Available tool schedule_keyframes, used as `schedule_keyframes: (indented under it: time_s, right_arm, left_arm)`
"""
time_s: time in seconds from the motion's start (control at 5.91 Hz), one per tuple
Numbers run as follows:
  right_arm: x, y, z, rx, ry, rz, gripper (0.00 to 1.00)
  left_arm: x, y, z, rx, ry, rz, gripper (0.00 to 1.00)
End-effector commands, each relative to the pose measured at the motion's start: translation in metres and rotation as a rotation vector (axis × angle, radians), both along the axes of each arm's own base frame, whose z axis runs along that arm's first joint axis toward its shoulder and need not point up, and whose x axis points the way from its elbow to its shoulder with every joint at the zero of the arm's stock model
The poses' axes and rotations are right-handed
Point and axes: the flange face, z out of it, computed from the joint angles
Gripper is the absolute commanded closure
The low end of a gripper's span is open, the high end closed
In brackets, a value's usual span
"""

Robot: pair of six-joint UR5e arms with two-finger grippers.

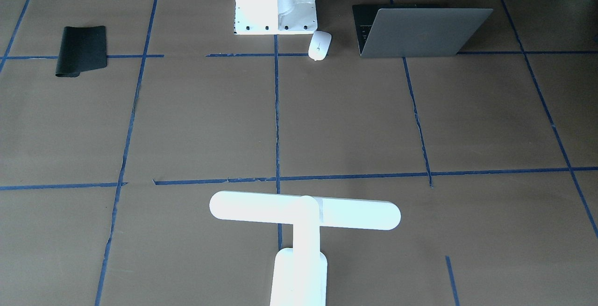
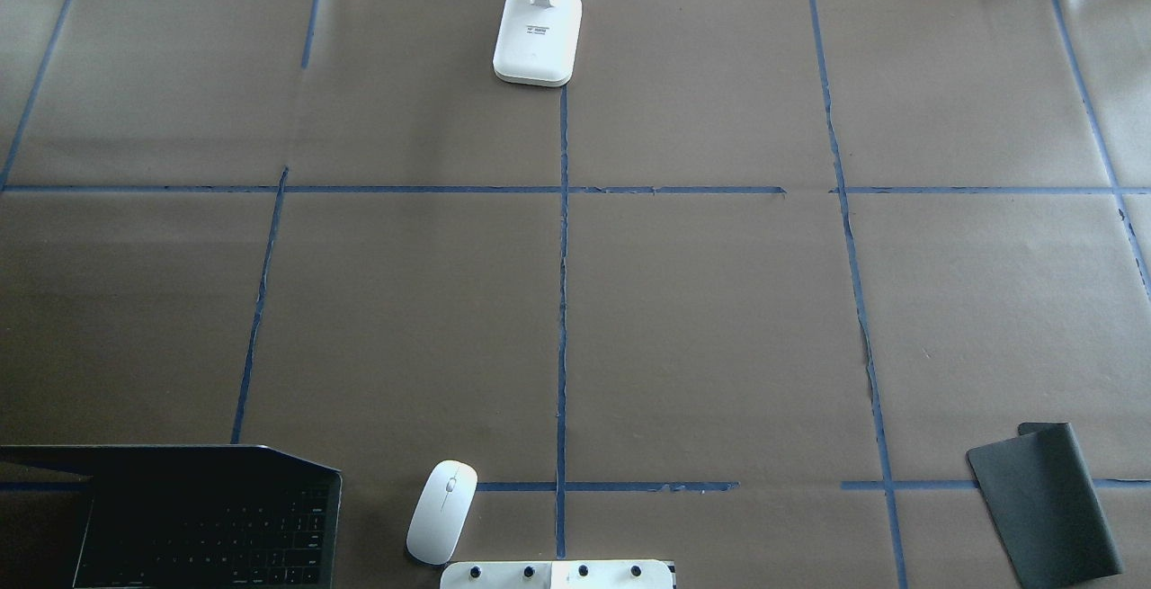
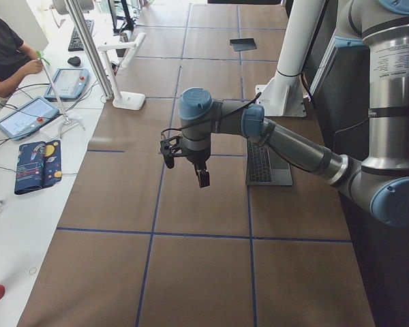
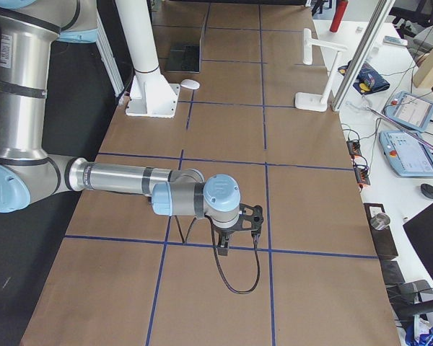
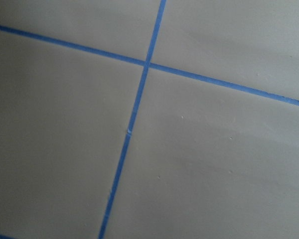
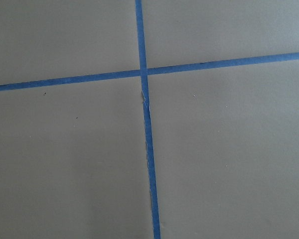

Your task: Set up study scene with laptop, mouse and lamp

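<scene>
On my feeds the laptop [image 2: 207,517] sits open at the robot's near-left corner of the tabletop [image 2: 719,319]. Its dark keys face the robot, and the grey lid back faces the front camera. The mouse [image 2: 441,511] lies flat just beside it, between the laptop and the white pedestal [image 1: 275,7], close to the pedestal's corner and on a blue tape line [image 2: 563,301]. The lamp [image 1: 303,212] stands upright at the far edge, well apart from both, with its base on the centre tape line and its long bar running across the table. A black mat [image 2: 1048,504] lies at the robot's near-right corner with one edge curled up.

Only the side cameras show the arms. The left end effector [image 3: 201,178] hangs above bare brown paper at the left end of the table, and the laptop shows beyond its forearm. The right end effector [image 4: 222,246] hangs over a tape crossing at the right end, with a cable looping below it. From these angles I cannot tell whether either one's fingers are apart or together. Both seem to point downward, though the view is small. Each wrist camera shows only paper and crossed blue tape.
</scene>
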Motion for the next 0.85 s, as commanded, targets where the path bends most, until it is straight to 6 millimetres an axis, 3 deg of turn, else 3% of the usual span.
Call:
schedule_keyframes:
  time_s: [0.0,0.17,0.51,0.68]
  right_arm:
    - [0.0,0.0,0.001,-0.002,0.001,-0.001,0.0]
    - [0.0,0.001,0.001,-0.005,-0.001,0.0,0.0]
    - [-0.003,-0.004,-0.003,-0.002,-0.003,0.0,0.0]
    - [-0.004,-0.009,-0.008,0.008,-0.002,-0.003,0.0]
  left_arm:
    - [0.035,0.033,-0.046,-0.122,0.017,-0.107,0.0]
    - [0.049,0.048,-0.067,-0.179,0.027,-0.155,0.0]
    - [0.097,0.076,-0.116,-0.322,0.044,-0.233,0.0]
    - [0.111,0.079,-0.126,-0.368,0.053,-0.305,0.0]
